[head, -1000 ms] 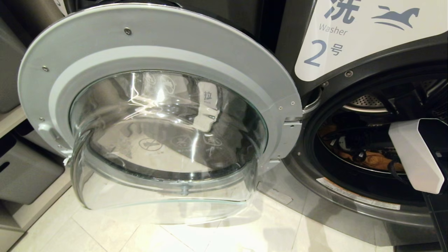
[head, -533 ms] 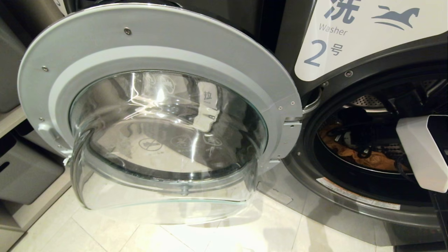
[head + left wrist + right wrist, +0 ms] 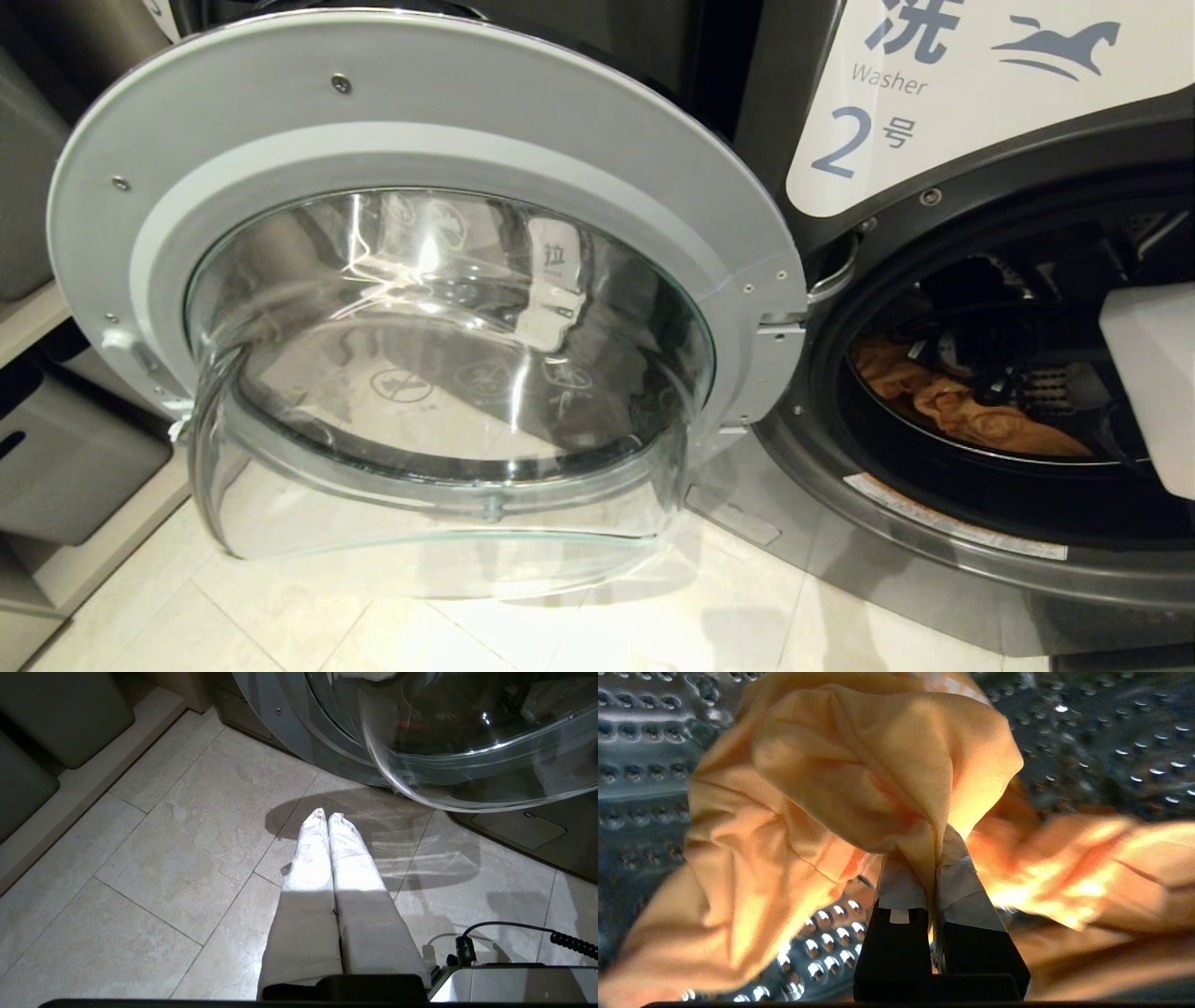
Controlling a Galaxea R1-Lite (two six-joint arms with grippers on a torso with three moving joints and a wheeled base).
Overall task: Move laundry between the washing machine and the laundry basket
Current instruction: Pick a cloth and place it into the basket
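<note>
The washing machine (image 3: 784, 112), dark grey with a white label numbered 2, has its round door (image 3: 420, 121) swung wide open to the left. An orange-yellow garment of the laundry (image 3: 943, 406) lies in the drum. My right gripper (image 3: 934, 845) is inside the drum, shut on a bunched fold of that orange-yellow garment (image 3: 859, 765), which rises from the perforated drum wall (image 3: 817, 942). The right arm's white housing (image 3: 1153, 373) shows at the drum mouth. My left gripper (image 3: 327, 817) hangs shut and empty over the floor. The laundry basket is out of view.
The door's bulging glass bowl (image 3: 439, 439) juts out over the pale tiled floor (image 3: 560, 625) in front of the machine. Grey bins on a shelf (image 3: 65, 457) stand at the left. A black coiled cable (image 3: 570, 942) lies by the left arm.
The right arm's white housing has drawn back toward the right edge of the head view. More of the orange-yellow garment now shows in the drum. The left arm has not moved.
</note>
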